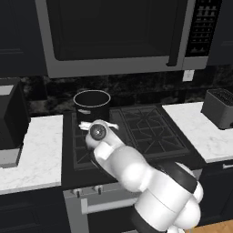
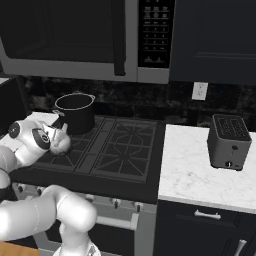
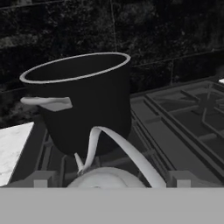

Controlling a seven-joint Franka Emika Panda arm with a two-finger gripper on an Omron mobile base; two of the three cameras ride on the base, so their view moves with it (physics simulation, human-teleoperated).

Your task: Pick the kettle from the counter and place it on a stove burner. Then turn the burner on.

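With the end effector [image 3: 109, 186] spread wide and holding nothing, the small silvery round metal kettle [image 3: 107, 177] sits on the front-left black cast-iron burner grate [image 3: 52, 168], its thin arched handle [image 3: 131, 157] risking a snag just at six o'clock of the black cylindrical pot [image 3: 83, 103].

Here's the cooktop [image 2: 125, 150], set between two stretches of table [image 1: 38, 145], one on its left and one on its right. The pot [image 1: 92, 105] stands on the cooktop's back left burner, close to the back wall. Just in front of the pot sits the kettle [image 3: 109, 175], on the front left stove burner [image 1: 84, 150], its handle arching up before the pot's wall. The toaster [image 2: 228, 141] rests on the right table, well apart from the pot. The microwave [image 1: 118, 34] hangs above the cooktop.
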